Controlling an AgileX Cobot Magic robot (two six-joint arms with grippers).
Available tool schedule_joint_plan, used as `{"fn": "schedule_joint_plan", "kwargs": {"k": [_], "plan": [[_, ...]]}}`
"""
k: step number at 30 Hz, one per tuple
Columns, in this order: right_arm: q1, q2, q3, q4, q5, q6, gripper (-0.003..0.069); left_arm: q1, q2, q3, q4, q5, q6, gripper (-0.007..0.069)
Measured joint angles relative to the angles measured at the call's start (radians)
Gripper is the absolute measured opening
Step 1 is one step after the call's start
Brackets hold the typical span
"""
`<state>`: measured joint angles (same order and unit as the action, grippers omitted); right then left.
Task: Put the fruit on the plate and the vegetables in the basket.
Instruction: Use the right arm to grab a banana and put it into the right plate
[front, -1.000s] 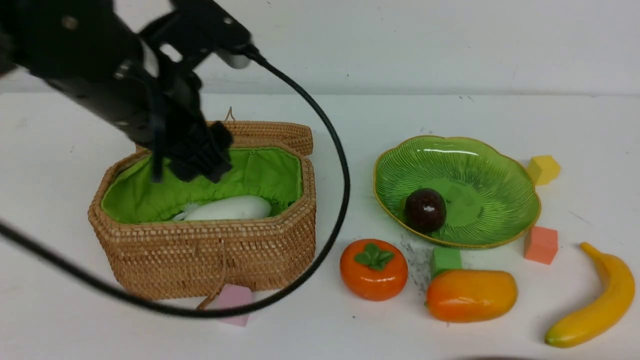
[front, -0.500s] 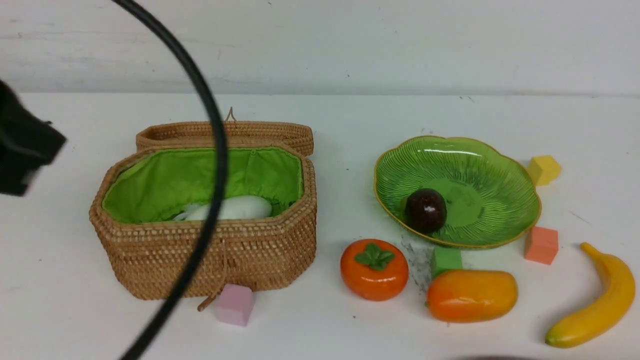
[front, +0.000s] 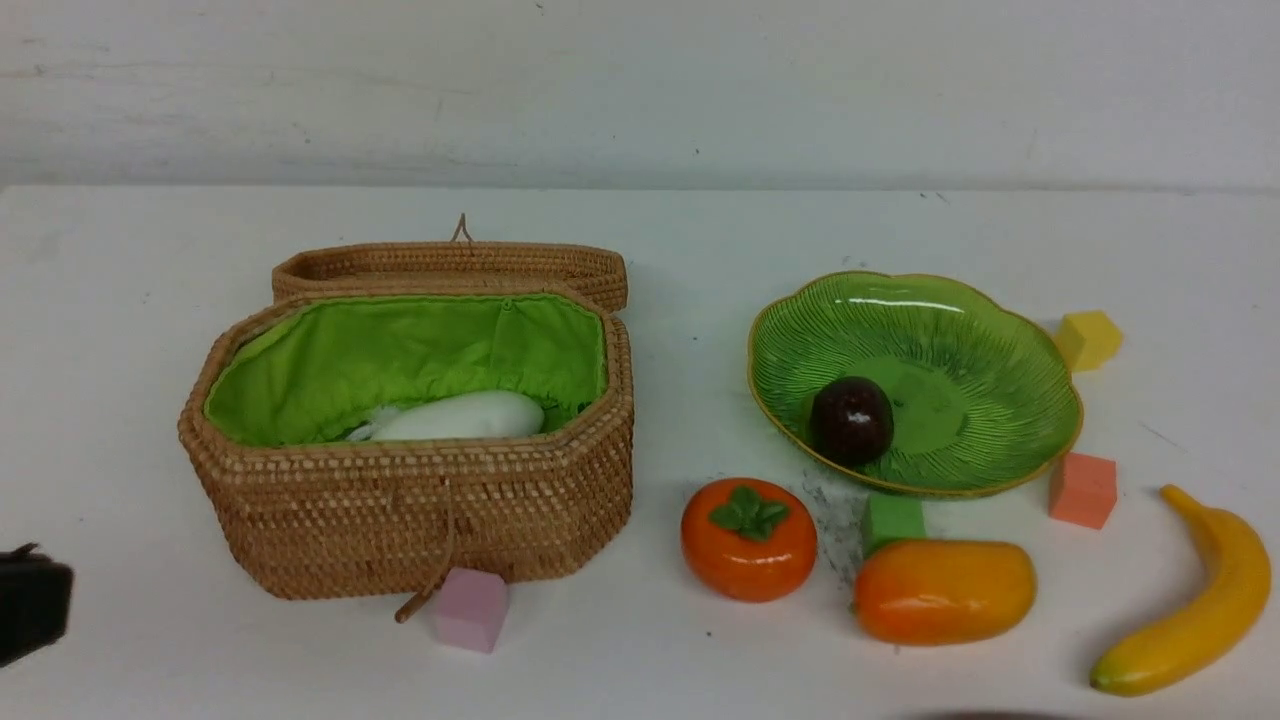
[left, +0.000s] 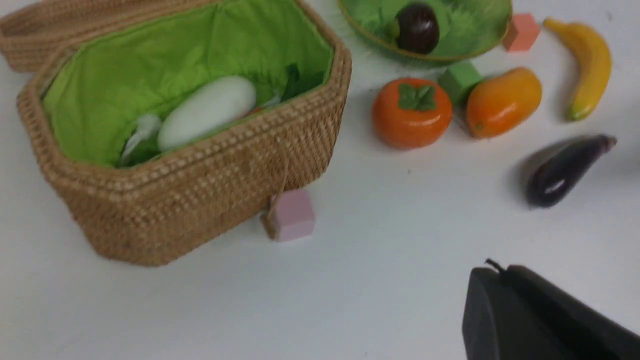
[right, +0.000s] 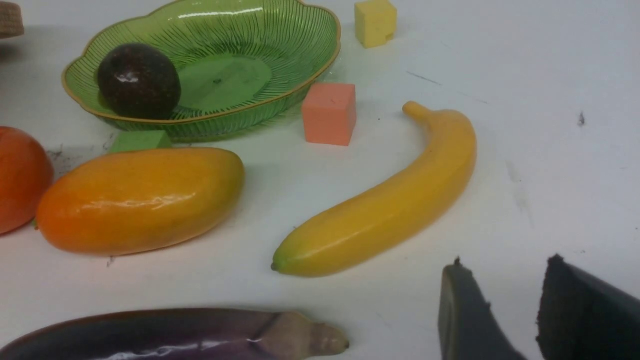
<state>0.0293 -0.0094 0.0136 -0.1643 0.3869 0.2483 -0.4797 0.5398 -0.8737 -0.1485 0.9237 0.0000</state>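
Wicker loomed largest: the basket (front: 410, 500), lid thrown back, sat well ahead of the left gripper (left: 495, 280), whose jaws we saw pressed together on nothing. Inside, on green cloth, lay the radish (front: 460, 415). Beyond the right gripper (right: 505, 262), its jaws apart and empty, stood the plate (right: 300, 50). The banana (right: 390, 210) lay near those jaws with nothing between. We found the eggplant (right: 165, 335) close beside them in both wrist views, but the front view missed it. Farther off sat the mango (right: 140, 200) and the persimmon (front: 748, 538), and the mangosteen (right: 138, 80) rested on the plate. A pink cube (front: 470, 608) sat just beside the basket, while a green cube (front: 892, 518), an orange cube (front: 1082, 490) and a yellow cube (front: 1088, 338) ringed the plate.
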Motion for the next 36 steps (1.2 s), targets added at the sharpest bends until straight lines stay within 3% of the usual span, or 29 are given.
{"fn": "schedule_joint_plan", "kwargs": {"k": [7, 25, 32, 36], "plan": [[0.0, 0.0, 0.0, 0.0, 0.0, 0.0, 0.0245, 0.0, -0.004, 0.041, -0.09, -0.111, 0.0, -0.0013], [0.0, 0.0, 0.0, 0.0, 0.0, 0.0, 0.0245, 0.0, -0.004, 0.043, -0.078, -0.122, 0.0, -0.0013], [0.0, 0.0, 0.0, 0.0, 0.0, 0.0, 0.0245, 0.0, -0.025, 0.127, 0.015, -0.314, 0.0, -0.0013], [0.0, 0.0, 0.0, 0.0, 0.0, 0.0, 0.0245, 0.041, -0.137, 0.269, 0.073, -0.57, 0.0, -0.0011]]}}
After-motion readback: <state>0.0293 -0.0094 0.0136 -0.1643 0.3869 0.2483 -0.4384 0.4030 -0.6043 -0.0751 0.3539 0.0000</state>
